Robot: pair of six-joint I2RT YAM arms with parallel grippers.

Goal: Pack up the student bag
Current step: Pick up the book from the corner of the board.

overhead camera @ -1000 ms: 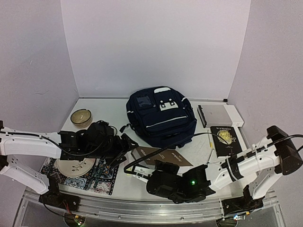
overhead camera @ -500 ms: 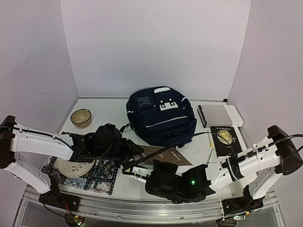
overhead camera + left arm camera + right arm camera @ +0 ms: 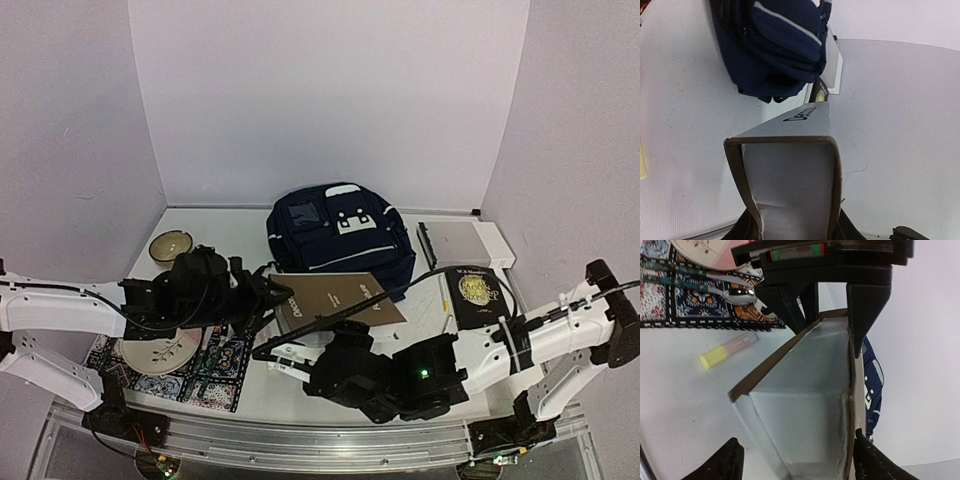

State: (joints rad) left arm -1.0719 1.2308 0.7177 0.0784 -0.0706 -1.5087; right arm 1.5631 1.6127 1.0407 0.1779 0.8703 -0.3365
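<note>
White table (image 3: 225,232) holds the student bag (image 3: 340,235) mid-frame; just below, the left claw (image 3: 268,296) pinches a brown notebook (image 3: 340,298), likely to pack it, so the right claw (image 3: 278,358) hangs open.

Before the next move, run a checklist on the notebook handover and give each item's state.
1. Left gripper clamped on notebook: ok.
2. Right gripper open: ok, jaws stand apart on either side of the notebook.
3. Notebook off the table: ok, raised, far end toward the bag.
4. Bag open to receive it: cannot tell; no opening shows.
</note>
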